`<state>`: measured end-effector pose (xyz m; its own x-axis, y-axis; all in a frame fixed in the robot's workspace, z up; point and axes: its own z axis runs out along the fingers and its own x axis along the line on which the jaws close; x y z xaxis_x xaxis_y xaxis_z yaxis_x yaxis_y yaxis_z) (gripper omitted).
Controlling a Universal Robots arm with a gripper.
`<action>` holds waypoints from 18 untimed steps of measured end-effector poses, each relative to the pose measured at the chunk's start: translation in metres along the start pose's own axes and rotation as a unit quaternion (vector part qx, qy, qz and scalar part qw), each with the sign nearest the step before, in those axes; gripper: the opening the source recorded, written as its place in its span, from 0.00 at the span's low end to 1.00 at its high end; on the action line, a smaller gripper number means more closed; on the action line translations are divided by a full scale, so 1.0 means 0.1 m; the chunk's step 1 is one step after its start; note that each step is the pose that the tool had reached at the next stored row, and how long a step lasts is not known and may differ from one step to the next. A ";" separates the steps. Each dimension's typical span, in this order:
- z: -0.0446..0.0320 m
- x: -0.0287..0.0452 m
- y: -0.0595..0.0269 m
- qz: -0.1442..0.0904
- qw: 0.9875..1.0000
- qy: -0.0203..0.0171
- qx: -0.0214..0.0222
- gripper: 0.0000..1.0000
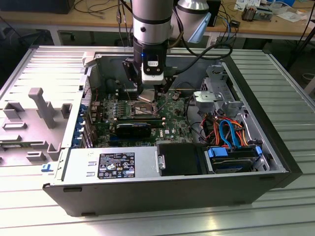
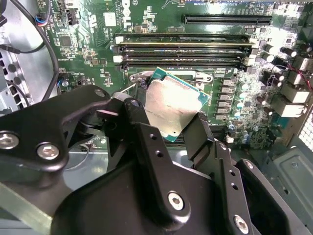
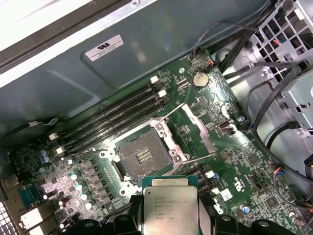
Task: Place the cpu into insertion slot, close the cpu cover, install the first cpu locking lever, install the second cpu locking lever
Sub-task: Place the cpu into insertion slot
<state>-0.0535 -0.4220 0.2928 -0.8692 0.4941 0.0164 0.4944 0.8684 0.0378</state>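
No readable txt on label (image 1: 117, 165) or cpu (image 3: 169, 209).

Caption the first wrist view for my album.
Gripper holds the cpu near the empty insertion slot on the green motherboard.

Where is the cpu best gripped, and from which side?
The cpu is thin, flat and square, so it is probably best pinched by two opposite edges, coming from above its metal top, as the hand holds it now.
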 end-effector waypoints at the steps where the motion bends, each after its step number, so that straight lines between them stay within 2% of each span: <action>1: 0.000 0.000 0.000 0.002 1.000 0.000 0.000 0.54; 18: 0.009 0.000 0.000 0.032 0.999 -0.001 0.000 0.54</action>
<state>-0.0535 -0.4220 0.2919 -0.8359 0.5487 0.0161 0.5489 0.8351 0.0374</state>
